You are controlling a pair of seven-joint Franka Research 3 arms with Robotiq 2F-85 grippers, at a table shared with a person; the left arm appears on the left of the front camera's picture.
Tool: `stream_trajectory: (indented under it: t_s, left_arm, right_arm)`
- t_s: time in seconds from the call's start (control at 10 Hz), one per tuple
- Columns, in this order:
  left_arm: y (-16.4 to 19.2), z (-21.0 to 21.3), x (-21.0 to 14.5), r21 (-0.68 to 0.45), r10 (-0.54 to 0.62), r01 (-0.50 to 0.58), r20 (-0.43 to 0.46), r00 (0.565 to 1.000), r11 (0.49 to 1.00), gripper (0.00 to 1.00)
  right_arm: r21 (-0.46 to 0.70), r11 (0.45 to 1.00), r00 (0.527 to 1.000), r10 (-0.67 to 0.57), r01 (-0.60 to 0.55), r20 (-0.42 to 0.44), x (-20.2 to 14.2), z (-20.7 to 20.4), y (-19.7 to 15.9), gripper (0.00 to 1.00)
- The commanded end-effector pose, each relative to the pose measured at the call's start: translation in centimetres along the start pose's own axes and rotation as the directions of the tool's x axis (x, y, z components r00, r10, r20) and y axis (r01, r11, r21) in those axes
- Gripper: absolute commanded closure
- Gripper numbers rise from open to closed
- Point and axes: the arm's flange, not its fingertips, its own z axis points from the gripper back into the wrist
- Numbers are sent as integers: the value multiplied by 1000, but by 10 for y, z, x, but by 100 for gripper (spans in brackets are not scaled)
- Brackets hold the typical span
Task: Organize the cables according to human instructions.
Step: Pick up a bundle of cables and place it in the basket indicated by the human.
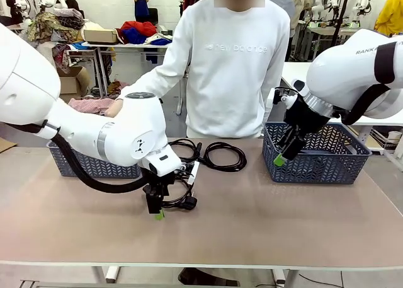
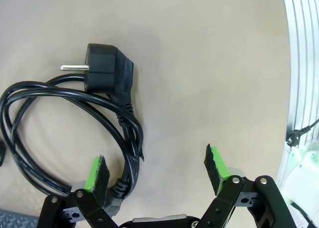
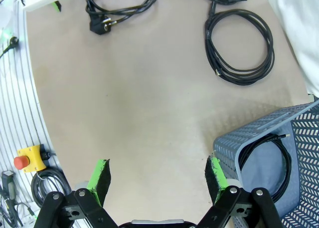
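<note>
Several coiled black cables lie mid-table. The nearest cable (image 1: 182,201) (image 2: 75,98) lies under my left gripper (image 1: 159,211) (image 2: 157,168), which is open. Its cord runs just inside the left pad (image 2: 97,172), and its plug (image 2: 107,71) lies ahead of the fingers. Another cable (image 1: 221,155) (image 3: 241,48) lies further back, towards the person, and one more cable (image 3: 119,6) shows at the top of the right wrist view. My right gripper (image 1: 282,157) (image 3: 157,175) hangs open and empty over bare table by the right basket's corner. One cable (image 3: 266,163) lies inside that basket.
A blue-grey basket (image 1: 94,167) stands at the table's left, partly behind my left arm. A matching basket (image 1: 324,168) (image 3: 259,133) stands at the right. The person stands at the far edge, one hand (image 1: 115,106) near the left basket. A red stop button (image 3: 22,160) sits off the table edge.
</note>
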Motion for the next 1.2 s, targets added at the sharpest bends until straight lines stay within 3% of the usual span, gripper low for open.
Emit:
stream_trajectory:
  t_s: [0.0,1.1]
  left_arm:
    - [1,-9,-3,26,12,-11,-16,1000,1000,0]
    - [-9,-10,3,-22,8,-9,-33,999,1000,0]
  right_arm:
    - [-6,1000,1000,-12,12,-3,0,1,0,0]
    - [-6,1000,1000,-12,12,-3,0,1,0,0]
